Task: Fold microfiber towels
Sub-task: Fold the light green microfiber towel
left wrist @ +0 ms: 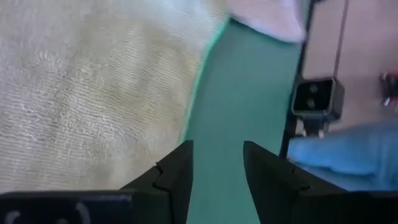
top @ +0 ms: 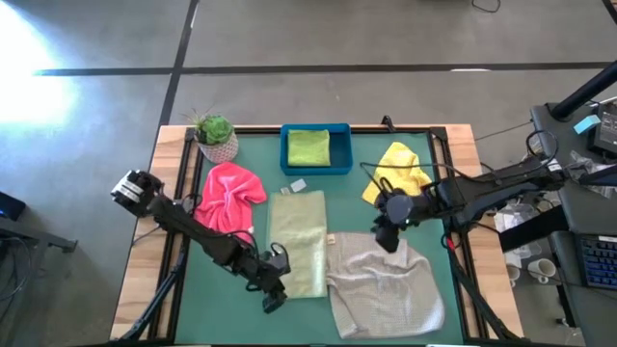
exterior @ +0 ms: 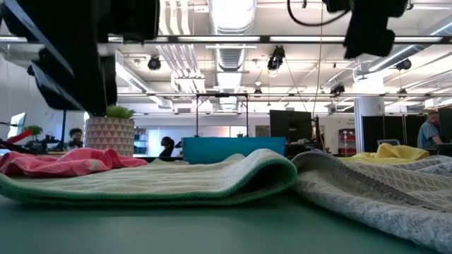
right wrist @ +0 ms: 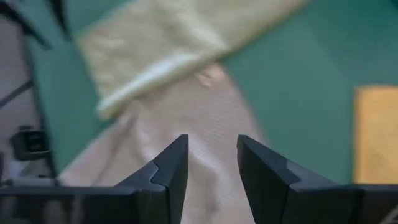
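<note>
Olive green towel (top: pixel 298 243) lies folded mid-table, grey towel (top: pixel 384 285) spread beside it.
The left gripper (top: pixel 275 294) hovers by the olive towel's near corner, fingers apart and empty; the right gripper (top: pixel 387 238) hangs over the grey towel's far edge, fingers likewise parted, holding nothing.
</note>
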`<state>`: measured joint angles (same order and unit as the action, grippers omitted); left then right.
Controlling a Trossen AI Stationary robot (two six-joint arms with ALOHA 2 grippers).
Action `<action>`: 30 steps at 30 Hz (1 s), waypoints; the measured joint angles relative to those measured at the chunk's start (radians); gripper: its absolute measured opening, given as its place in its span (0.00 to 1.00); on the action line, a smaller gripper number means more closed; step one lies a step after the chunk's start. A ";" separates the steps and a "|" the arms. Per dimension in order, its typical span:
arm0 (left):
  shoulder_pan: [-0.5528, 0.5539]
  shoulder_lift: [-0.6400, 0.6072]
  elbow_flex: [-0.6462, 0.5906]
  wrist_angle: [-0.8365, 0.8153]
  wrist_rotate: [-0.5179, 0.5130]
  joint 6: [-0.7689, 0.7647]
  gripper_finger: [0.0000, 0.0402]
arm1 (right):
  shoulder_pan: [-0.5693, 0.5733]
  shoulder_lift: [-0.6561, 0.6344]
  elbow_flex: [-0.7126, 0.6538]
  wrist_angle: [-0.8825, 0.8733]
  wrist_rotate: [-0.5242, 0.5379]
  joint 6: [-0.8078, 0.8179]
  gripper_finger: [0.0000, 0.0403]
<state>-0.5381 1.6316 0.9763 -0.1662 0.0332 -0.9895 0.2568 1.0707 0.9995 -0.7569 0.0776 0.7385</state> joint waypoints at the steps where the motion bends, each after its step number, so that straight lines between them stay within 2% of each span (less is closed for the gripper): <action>1: -0.009 -0.010 0.001 -0.010 -0.004 0.030 0.31 | 0.020 0.010 0.000 0.032 0.000 -0.016 0.32; 5: -0.059 -0.029 0.006 -0.011 -0.033 0.170 0.31 | 0.099 0.059 0.000 0.147 0.000 -0.116 0.32; 9: -0.094 -0.033 0.006 -0.037 -0.058 0.227 0.31 | 0.154 0.124 0.000 0.233 0.000 -0.175 0.32; 12: -0.107 -0.036 0.031 -0.164 -0.104 0.239 0.31 | 0.182 0.176 0.002 0.281 0.001 -0.187 0.32; 15: -0.112 -0.045 0.078 -0.364 -0.161 0.239 0.31 | 0.200 0.230 0.014 0.333 0.001 -0.197 0.32; 18: -0.119 -0.052 0.111 -0.460 -0.184 0.247 0.31 | 0.213 0.285 0.044 0.356 0.001 -0.223 0.32; 30: -0.175 0.011 0.104 -0.398 -0.241 0.277 0.31 | 0.222 0.533 0.224 0.351 0.001 -0.383 0.32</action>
<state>-0.7136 1.6424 1.0801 -0.5640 -0.2082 -0.7123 0.4791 1.6038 1.2234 -0.4059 0.0786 0.3553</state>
